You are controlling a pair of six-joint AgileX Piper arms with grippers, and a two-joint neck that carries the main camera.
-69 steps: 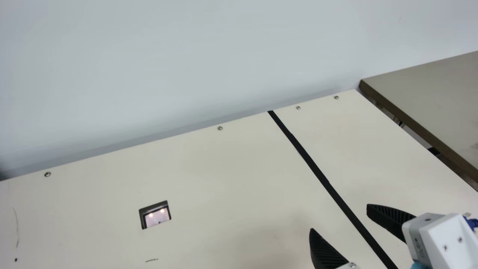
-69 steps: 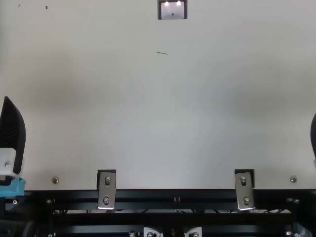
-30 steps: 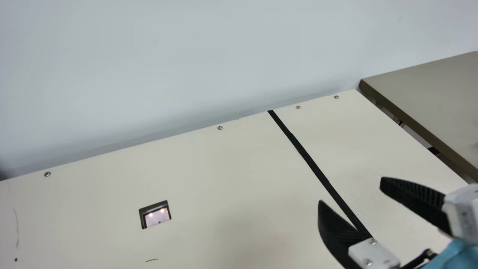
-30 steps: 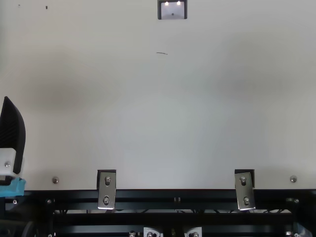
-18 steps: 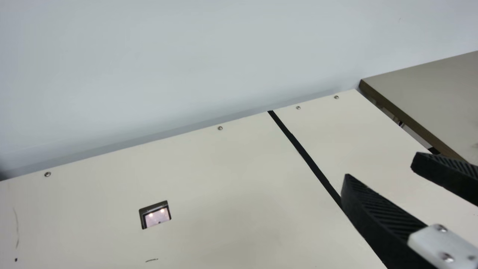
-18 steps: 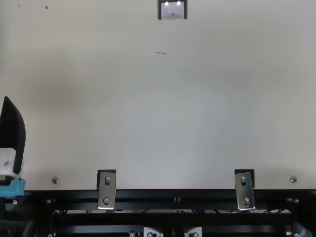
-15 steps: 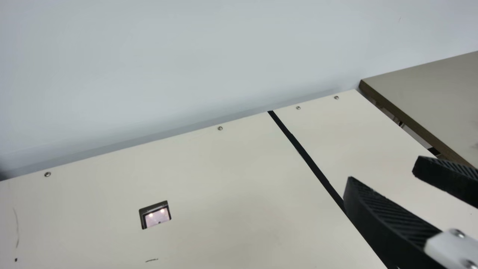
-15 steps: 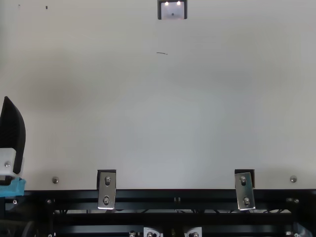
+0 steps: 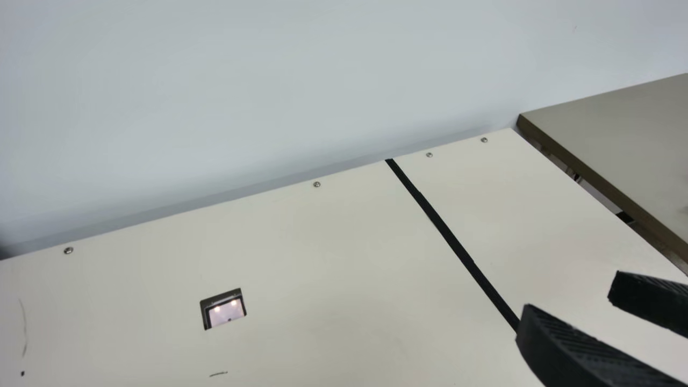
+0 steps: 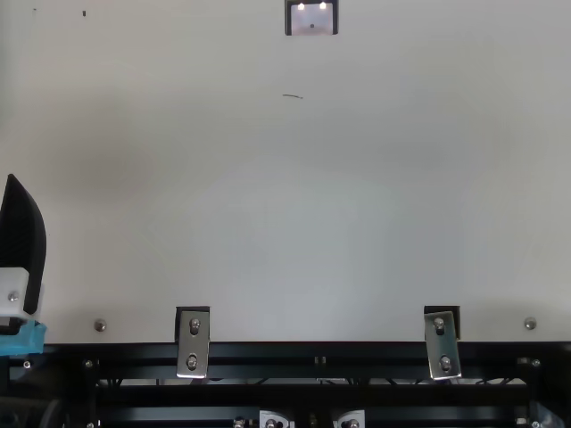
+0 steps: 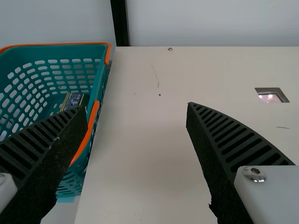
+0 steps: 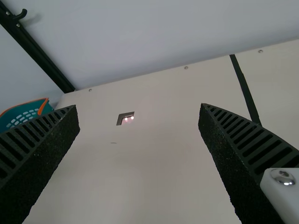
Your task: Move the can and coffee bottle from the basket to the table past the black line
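At the left edge of the top view is my left gripper [image 10: 22, 245], one finger showing. In the left wrist view, my left gripper [image 11: 137, 107] is open with nothing between its fingers, beside a teal basket [image 11: 99, 70] with orange edging. A small dark item with a printed label [image 11: 74, 100] lies in the basket, partly behind a finger; I cannot tell whether it is can or bottle. My right gripper [image 9: 570, 291] is open at the main view's lower right, near the black line [image 9: 457, 247]. In the right wrist view, my right gripper [image 12: 138, 105] holds nothing.
The cream table [image 9: 322, 258] has a small rectangular cutout [image 9: 223, 309]. A pale wall [image 9: 269, 91] rises behind it. Another, brown-edged table [image 9: 629, 129] stands at the right. Two metal brackets [image 10: 193, 343] sit on the front rail.
In the main view, my right gripper has moved right and upward, then lowered somewhat; its finger has left the top view's right edge. My left gripper keeps its place in the top view.
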